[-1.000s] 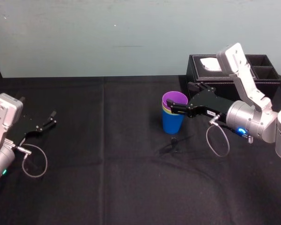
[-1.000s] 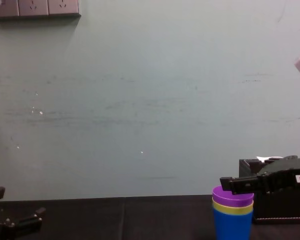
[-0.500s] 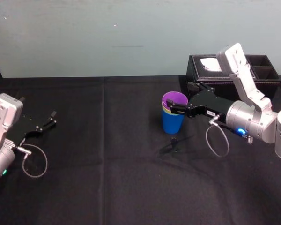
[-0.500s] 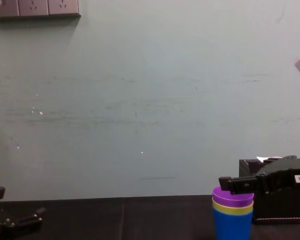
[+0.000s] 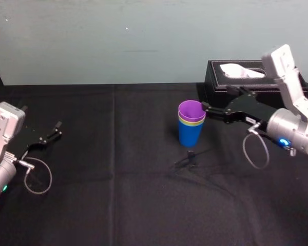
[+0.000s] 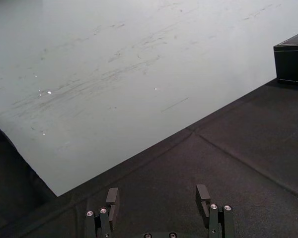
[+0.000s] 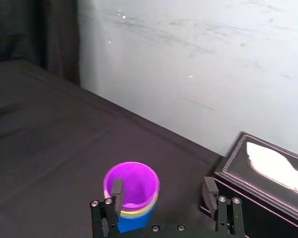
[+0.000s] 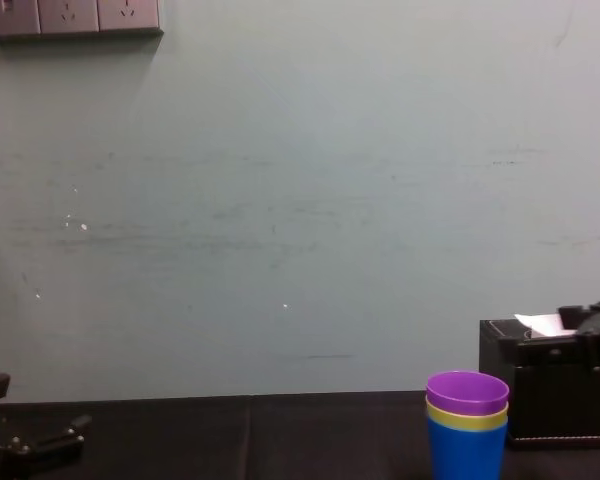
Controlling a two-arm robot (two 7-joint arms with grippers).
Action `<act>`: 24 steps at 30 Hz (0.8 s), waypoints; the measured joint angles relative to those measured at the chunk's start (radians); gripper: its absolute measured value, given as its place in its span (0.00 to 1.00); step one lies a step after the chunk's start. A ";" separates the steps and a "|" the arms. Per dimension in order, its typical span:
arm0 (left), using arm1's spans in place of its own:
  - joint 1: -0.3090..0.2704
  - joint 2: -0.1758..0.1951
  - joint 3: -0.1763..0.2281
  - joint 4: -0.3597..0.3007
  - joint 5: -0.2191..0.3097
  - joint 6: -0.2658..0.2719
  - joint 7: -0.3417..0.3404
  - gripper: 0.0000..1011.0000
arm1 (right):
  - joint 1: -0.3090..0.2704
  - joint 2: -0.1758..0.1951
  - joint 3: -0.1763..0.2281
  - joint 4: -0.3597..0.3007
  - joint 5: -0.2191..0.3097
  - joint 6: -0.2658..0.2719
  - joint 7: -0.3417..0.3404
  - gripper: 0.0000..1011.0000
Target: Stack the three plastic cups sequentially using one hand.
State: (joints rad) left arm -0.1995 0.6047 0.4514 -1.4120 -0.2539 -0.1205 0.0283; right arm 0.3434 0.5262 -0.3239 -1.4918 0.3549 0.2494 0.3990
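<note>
The three cups stand nested in one stack, upright near the middle of the bench [image 5: 118, 179]: the blue cup [image 5: 189, 134] is at the bottom on the black cloth, the yellow-green cup [image 5: 191, 122] shows as a thin band above it, and the purple cup [image 5: 191, 110] sits on top with its mouth open upward. The right end effector [image 5: 216, 99] hangs just to the right of the stack at about rim height, its long fingers pointing toward the purple cup. It's released, spread wide, and nothing sits between the fingers. From the right wrist view, the right end effector [image 7: 162, 187] frames bare cloth, with the purple cup [image 7: 131, 184] just ahead of one finger [image 7: 116, 191]. The chest view puts a clear gap between stack and arm, so no contact. Behind it stands the black tissue box [image 5: 220, 82]. Far off on the left side of the bench, the left end effector [image 5: 54, 130] rests low, parked, fingers apart and empty.
</note>
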 joint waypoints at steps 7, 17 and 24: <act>0.000 0.000 0.000 0.000 0.000 0.000 0.000 1.00 | -0.039 0.018 0.043 -0.008 -0.001 -0.029 -0.021 0.99; 0.000 0.000 0.000 0.000 0.000 0.000 0.000 1.00 | -0.083 0.020 0.098 0.009 -0.018 -0.062 -0.049 0.99; 0.000 0.000 0.000 0.000 0.000 0.000 0.000 1.00 | -0.106 0.017 0.126 0.029 -0.021 -0.070 -0.049 0.99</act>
State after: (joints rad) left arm -0.1995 0.6047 0.4514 -1.4120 -0.2539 -0.1205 0.0283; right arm 0.2377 0.5435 -0.1982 -1.4631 0.3334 0.1791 0.3498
